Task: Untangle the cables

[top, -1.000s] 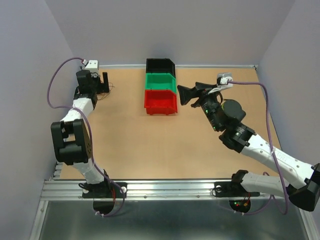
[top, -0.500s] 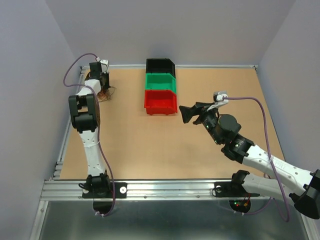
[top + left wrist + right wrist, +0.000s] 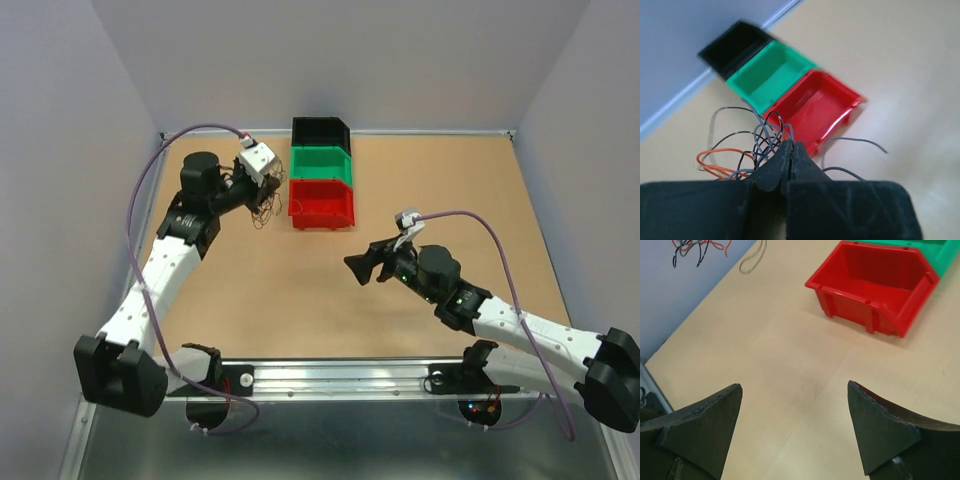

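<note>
Tan table [image 3: 300, 300] between pale lilac walls [image 3: 400, 60], three bins [image 3: 320, 212] at twelve o'clock, left gripper [image 3: 790, 157] pinching the cables [image 3: 762, 137] at ten o'clock beside them, right gripper [image 3: 794, 385] spread wide, empty, near centre.

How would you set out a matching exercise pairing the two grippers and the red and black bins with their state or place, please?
1. left gripper
2. right gripper
3. red bin
4. black bin

a. far end of the bin row, by the back wall
b. open, holding nothing
c. shut on the cables
d. end of the bin row nearest the arms

Pairs: 1-c, 2-b, 3-d, 4-a
</note>
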### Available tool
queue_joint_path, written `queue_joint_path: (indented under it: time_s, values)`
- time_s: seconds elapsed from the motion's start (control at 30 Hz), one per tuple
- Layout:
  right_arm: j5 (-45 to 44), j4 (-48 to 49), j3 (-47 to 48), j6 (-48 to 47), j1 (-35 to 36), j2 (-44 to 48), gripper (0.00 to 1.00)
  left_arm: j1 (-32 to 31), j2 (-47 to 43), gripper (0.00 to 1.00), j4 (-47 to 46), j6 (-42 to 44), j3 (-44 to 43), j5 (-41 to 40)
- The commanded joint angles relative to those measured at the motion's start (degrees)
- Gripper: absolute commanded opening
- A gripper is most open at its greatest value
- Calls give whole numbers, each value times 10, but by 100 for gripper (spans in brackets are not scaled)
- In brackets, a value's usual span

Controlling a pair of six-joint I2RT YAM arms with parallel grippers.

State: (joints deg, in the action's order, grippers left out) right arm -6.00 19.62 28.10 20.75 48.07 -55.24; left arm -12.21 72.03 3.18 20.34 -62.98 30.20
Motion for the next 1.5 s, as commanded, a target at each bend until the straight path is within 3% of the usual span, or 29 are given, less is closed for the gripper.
queue_joint_path:
  time_s: [0.0,0.27,0.47,0.83,1.3,1.4,1.47]
  values:
    - [92,80,-18,-19,2,-7,91,-40,-47,0,50,91,74,122]
    - [171,191,-84,-34,3,25,91,-88,-57,0,67,128,104,207]
    - [186,217,-93,-70,4,12,91,-106,-30,0,154,204,88,270]
    - [226,234,-56,-136,4,-80,88,-134,8,0,330,369,44,337]
    - [251,307,14,-164,39,-224,84,-152,29,0,416,447,28,357]
    - [238,314,42,-169,56,-259,72,-153,30,0,418,450,26,360]
    - [230,314,57,-171,67,-275,42,-154,27,0,421,453,25,361]
